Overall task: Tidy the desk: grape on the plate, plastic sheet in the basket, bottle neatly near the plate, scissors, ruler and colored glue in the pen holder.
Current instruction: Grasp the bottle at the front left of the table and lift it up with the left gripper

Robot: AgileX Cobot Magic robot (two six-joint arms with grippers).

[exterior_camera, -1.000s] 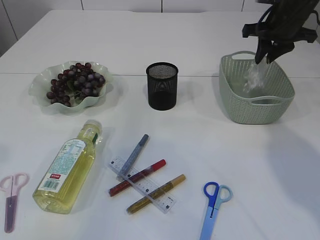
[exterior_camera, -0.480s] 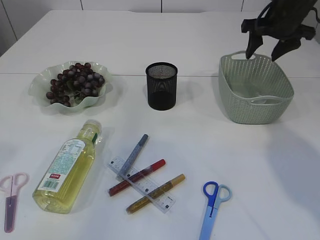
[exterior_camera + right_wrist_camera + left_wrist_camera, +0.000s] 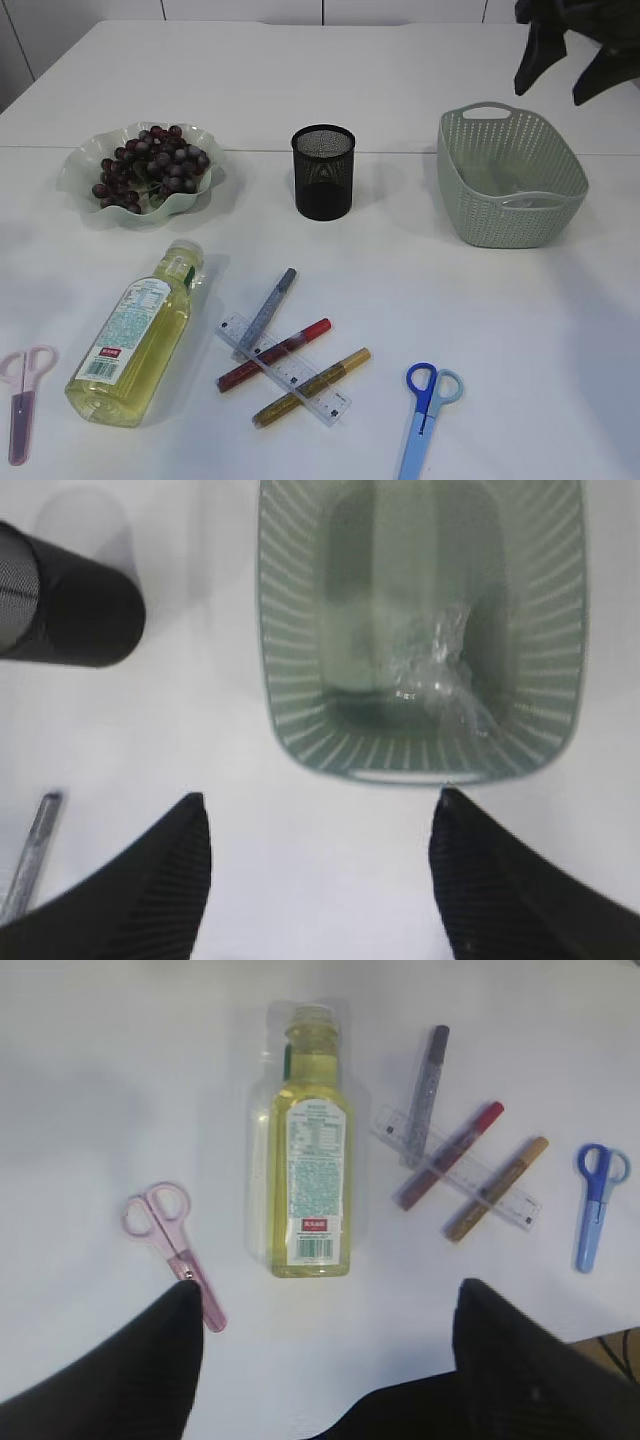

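Note:
Dark grapes [image 3: 150, 165] lie on the pale green plate [image 3: 75, 178]. The crumpled plastic sheet [image 3: 440, 670] rests inside the green basket [image 3: 300, 720]. My right gripper [image 3: 565, 75] hangs open and empty above that basket [image 3: 510, 180]. The yellow bottle [image 3: 312, 1150] lies on its side; my left gripper [image 3: 325, 1295] is open above the table near its base. A clear ruler [image 3: 285, 370] lies crossed with grey [image 3: 268, 308], red [image 3: 275, 355] and gold [image 3: 312, 387] glue pens. Pink scissors [image 3: 22, 400] and blue scissors [image 3: 425, 410] lie near the front. The black mesh pen holder [image 3: 324, 172] stands upright.
The table's front edge runs close to both pairs of scissors. The left arm does not show in the exterior view. A cable [image 3: 625, 1345] shows past the table edge in the left wrist view.
My right gripper opened and let the plastic sheet fall into the basket, then rose up and to the right. Nothing on the table moved.

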